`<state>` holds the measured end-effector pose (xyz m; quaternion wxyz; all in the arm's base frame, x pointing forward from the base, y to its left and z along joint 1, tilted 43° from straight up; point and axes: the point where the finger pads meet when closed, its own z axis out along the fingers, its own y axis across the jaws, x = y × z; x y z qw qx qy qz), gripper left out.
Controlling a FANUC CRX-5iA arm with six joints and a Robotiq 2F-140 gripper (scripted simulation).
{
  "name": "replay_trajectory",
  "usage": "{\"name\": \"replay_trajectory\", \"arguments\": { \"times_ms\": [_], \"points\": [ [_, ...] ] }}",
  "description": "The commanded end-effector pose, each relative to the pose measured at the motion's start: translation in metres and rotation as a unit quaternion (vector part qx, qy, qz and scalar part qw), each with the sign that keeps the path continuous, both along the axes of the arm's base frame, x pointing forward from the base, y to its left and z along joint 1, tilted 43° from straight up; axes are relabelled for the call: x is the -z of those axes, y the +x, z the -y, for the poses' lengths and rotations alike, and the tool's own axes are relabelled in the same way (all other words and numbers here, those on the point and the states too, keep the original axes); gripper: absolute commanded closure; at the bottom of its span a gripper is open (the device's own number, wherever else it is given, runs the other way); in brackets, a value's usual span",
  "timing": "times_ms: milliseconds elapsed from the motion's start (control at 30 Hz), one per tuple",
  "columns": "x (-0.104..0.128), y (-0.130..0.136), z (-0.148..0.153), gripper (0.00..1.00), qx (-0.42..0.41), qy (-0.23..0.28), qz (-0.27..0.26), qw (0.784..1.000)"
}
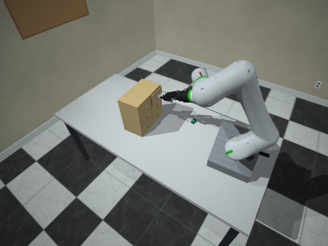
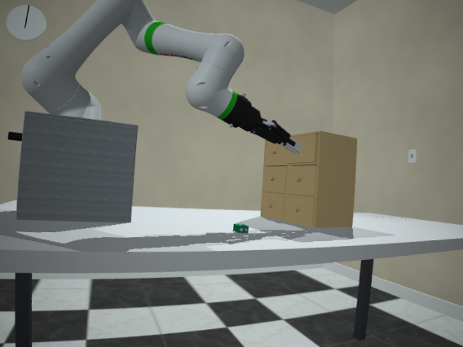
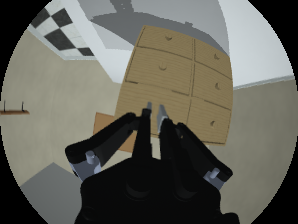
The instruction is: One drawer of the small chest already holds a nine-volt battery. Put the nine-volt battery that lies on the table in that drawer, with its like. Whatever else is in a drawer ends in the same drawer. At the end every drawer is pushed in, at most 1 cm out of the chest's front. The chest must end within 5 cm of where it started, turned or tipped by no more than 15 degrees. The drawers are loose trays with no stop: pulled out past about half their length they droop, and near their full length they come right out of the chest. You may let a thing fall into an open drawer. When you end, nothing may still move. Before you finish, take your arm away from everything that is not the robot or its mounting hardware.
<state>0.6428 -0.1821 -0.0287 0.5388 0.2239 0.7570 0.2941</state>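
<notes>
The small wooden chest (image 1: 140, 107) stands on the white table, with six drawers in two columns; it also shows in the exterior view (image 2: 309, 179) and in the wrist view (image 3: 180, 86). My gripper (image 1: 159, 97) is at the chest's front, shut on the knob of a top drawer (image 2: 303, 147). That drawer stands out a little from the chest's front. The fingers hide the knob itself (image 3: 154, 112). The green nine-volt battery (image 1: 193, 121) (image 2: 240, 228) lies on the table between the chest and my base. The other drawers look pushed in.
My grey base block (image 1: 238, 150) sits on the table's right part. My arm reaches over the table above the battery. A wall runs behind the chest.
</notes>
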Motion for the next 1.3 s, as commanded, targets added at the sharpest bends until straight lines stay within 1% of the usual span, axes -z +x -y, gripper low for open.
{"name": "replay_trajectory", "arguments": {
  "times_ms": [0,967,1267],
  "points": [
    [0.000,-0.003,0.000,0.92,0.000,0.000,0.000,1.000],
    [0.000,-0.042,-0.001,0.92,0.000,0.000,0.000,1.000],
    [0.000,-0.049,-0.001,0.92,0.000,0.000,0.000,1.000]
  ]
}}
